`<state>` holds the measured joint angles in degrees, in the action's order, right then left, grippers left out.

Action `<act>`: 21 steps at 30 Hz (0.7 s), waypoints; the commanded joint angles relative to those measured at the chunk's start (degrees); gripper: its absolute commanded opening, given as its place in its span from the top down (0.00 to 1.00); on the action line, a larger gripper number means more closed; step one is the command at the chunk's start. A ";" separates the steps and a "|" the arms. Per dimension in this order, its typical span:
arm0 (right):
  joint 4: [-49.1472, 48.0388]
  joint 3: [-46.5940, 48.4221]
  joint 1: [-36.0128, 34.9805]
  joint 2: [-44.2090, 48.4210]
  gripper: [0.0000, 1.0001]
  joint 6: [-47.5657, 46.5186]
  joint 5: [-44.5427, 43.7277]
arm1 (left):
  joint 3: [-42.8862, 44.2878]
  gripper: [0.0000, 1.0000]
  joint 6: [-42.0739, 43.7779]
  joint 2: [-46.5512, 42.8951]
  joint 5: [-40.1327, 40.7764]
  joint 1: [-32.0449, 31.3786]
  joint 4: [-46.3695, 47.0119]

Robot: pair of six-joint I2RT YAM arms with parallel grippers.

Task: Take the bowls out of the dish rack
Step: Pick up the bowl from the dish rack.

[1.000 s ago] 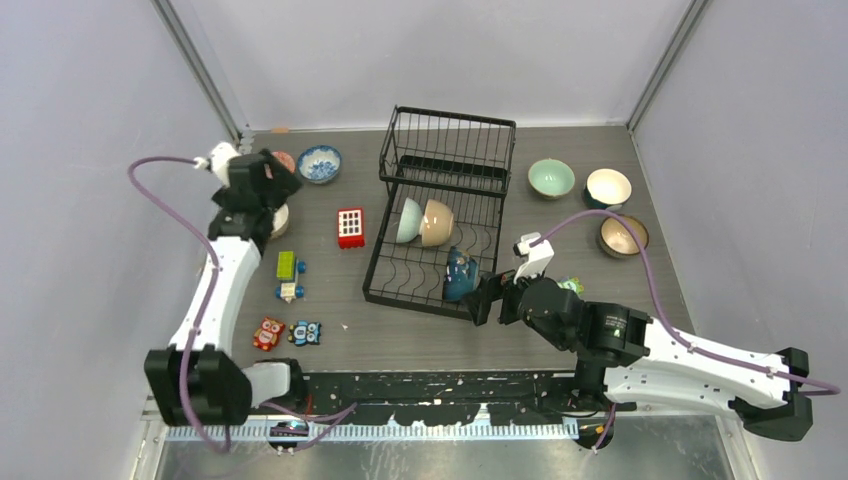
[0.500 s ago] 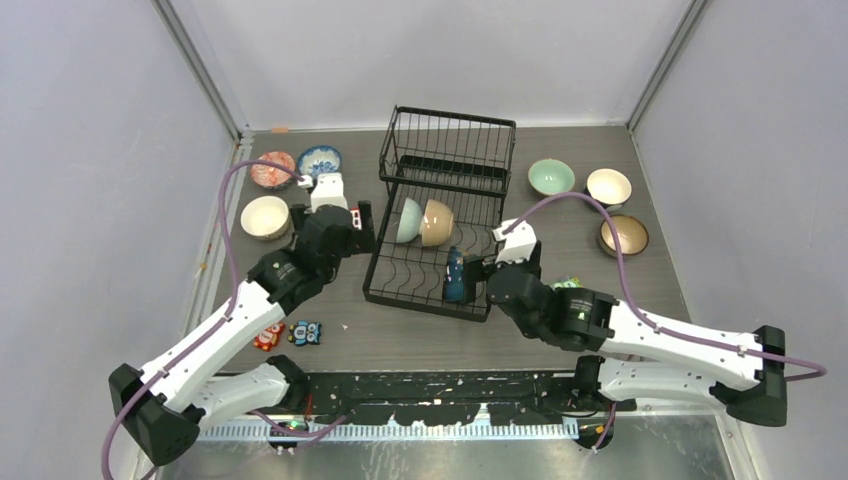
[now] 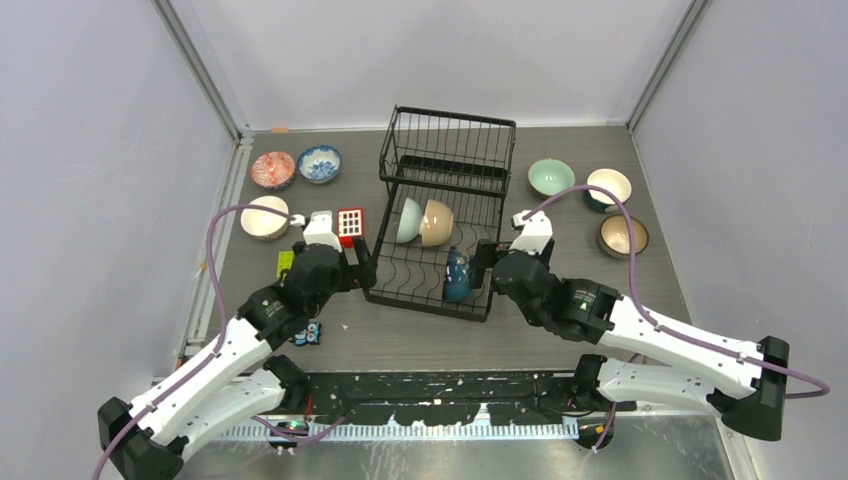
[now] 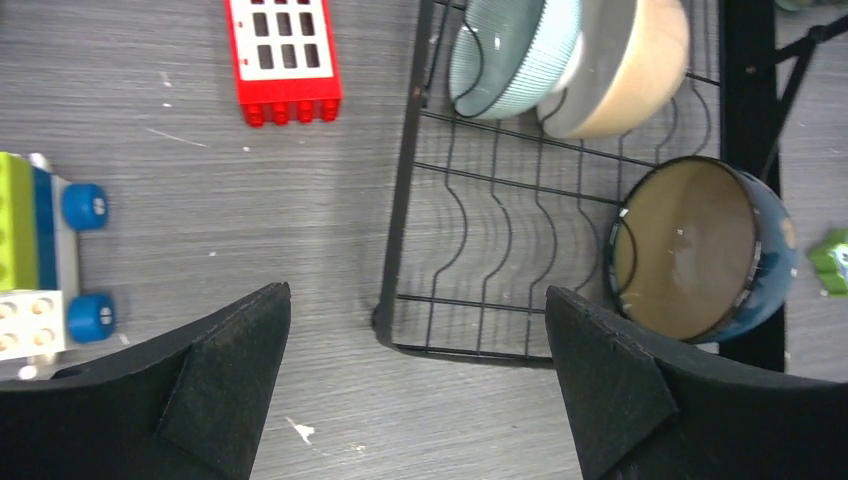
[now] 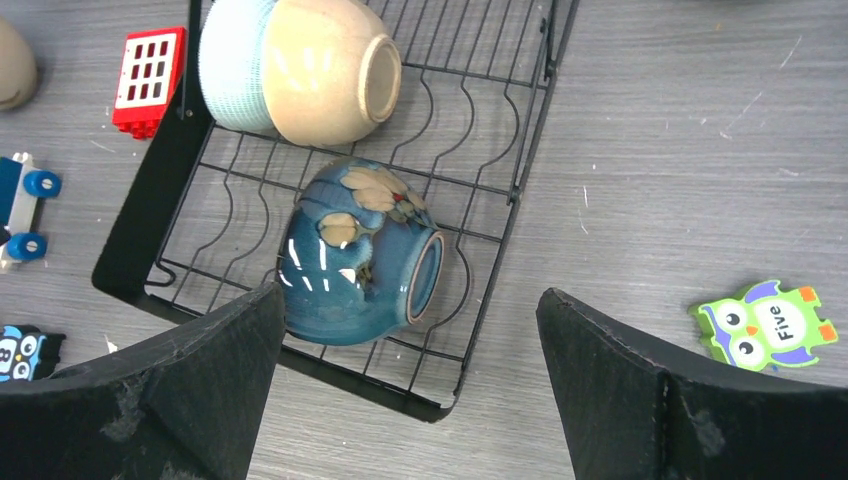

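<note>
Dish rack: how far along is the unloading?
Done: six bowls on the table: red bowl, patterned bowl, cream bowl left of the rack; mint bowl, white bowl, brown bowl right. In hand: nothing; left gripper and right gripper open at the rack's near end. Remaining: ribbed bowl, tan bowl, blue bowl racked.

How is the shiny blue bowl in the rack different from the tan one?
The blue bowl is glossy with tan flower-like patches; the tan bowl is plain. The blue bowl lies by itself near the edge of the dish rack closest to the robot; the tan bowl sits farther back, pressed against a pale green bowl. Both lie on their sides on the rack's wires.
</note>
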<state>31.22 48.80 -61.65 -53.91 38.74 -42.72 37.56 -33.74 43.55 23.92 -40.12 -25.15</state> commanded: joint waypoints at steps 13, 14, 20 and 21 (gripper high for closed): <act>-6.10 -5.24 5.04 1.80 0.00 5.43 3.82 | -0.85 0.00 -13.69 2.72 -14.22 -0.06 7.13; -6.09 -5.13 5.56 1.69 0.00 5.56 4.32 | 0.40 0.00 -12.43 3.60 -14.73 -0.05 6.09; -7.06 -5.99 11.07 2.31 0.00 7.38 10.34 | 4.10 0.00 -7.52 8.77 -21.80 -0.05 6.46; -7.91 -6.78 11.66 2.63 0.01 7.45 11.69 | 4.03 0.00 -7.63 9.81 -22.76 -0.28 7.52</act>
<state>27.40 43.05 -52.27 -52.16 44.10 -34.83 39.09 -43.99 50.87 7.40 -40.12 -21.04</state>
